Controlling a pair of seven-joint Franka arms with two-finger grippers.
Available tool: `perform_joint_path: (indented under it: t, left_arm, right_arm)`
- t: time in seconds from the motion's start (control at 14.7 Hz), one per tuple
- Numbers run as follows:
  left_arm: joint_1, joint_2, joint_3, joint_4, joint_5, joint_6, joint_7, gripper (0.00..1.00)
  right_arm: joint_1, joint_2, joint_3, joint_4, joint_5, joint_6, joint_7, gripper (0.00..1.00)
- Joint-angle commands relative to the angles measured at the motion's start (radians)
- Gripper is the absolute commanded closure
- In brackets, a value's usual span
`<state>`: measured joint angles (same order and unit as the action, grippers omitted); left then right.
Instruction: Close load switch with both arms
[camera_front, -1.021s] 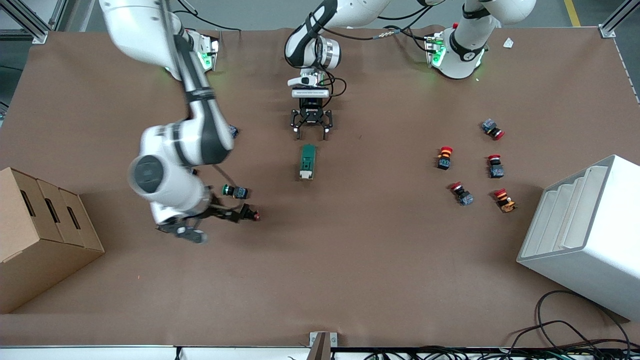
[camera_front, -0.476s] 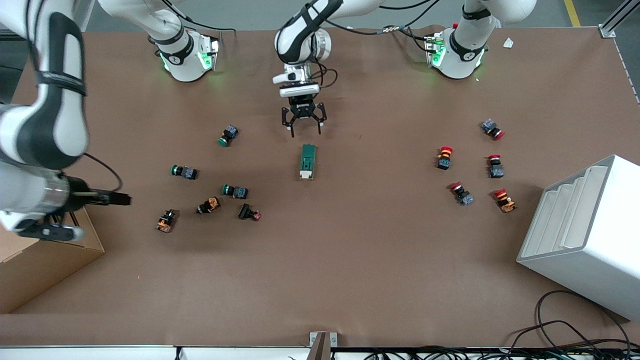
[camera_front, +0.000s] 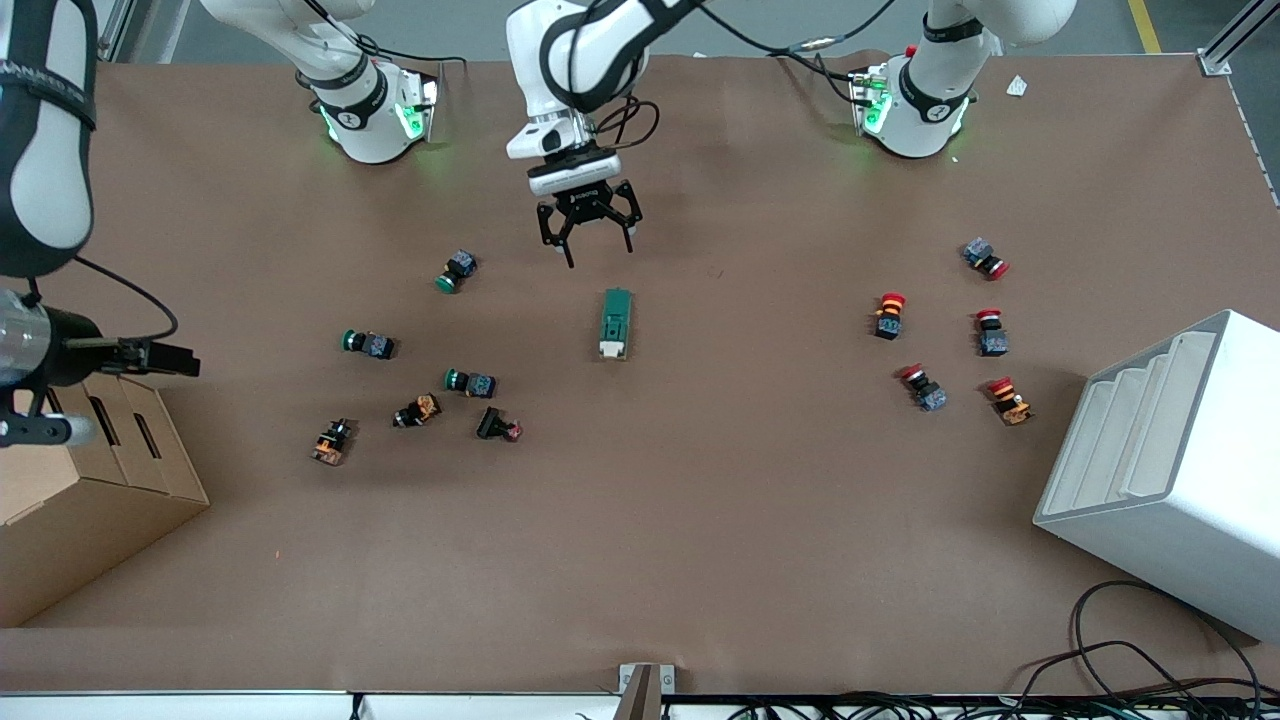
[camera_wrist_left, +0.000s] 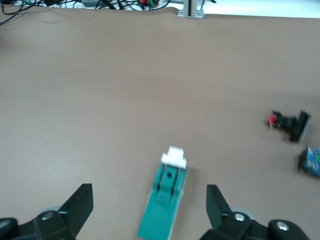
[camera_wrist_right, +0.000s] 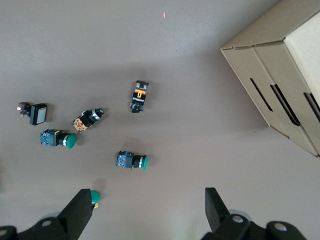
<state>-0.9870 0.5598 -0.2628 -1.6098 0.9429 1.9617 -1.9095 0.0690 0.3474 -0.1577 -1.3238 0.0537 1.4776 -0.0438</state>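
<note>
now the right end effector (camera_front: 165, 357), fingers apart, has swung off the buttons to over the box (camera_front: 90, 470). left end effector (camera_front: 586, 232), spread and empty, has backed off the switch (camera_front: 615, 323), which lies mid-surface; closing looks finished.

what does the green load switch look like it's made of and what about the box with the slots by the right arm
Load switch: likely molded plastic, matte green body, a white piece at one end. Slotted box: corrugated cardboard by its look, plain tan with folded edges and cut slots.
</note>
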Motion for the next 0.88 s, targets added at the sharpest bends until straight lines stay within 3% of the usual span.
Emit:
perform_joint_path:
  t: [0.0,0.2,0.48,0.82]
  left_arm:
    - [0.094,-0.06,-0.006,0.036,-0.137,-0.003,0.152,0.0]
    - [0.227,-0.148,-0.006,0.057,-0.269,-0.007,0.34,0.0]
    - [0.442,-0.262,-0.004,0.073,-0.473,-0.01,0.64,0.0]
    - [0.649,-0.297,-0.006,0.117,-0.617,-0.049,0.875,0.0]
  right_arm:
    - [-0.032,-0.051,0.044,-0.038,-0.026,-0.017,0.027,0.0]
    - [-0.066,-0.067,0.079,-0.038,-0.031,-0.017,0.028,0.0]
    - [-0.063,-0.079,0.079,-0.028,-0.041,-0.014,0.027,0.0]
    - [-0.064,-0.079,0.076,0.03,-0.058,-0.019,0.019,0.0]
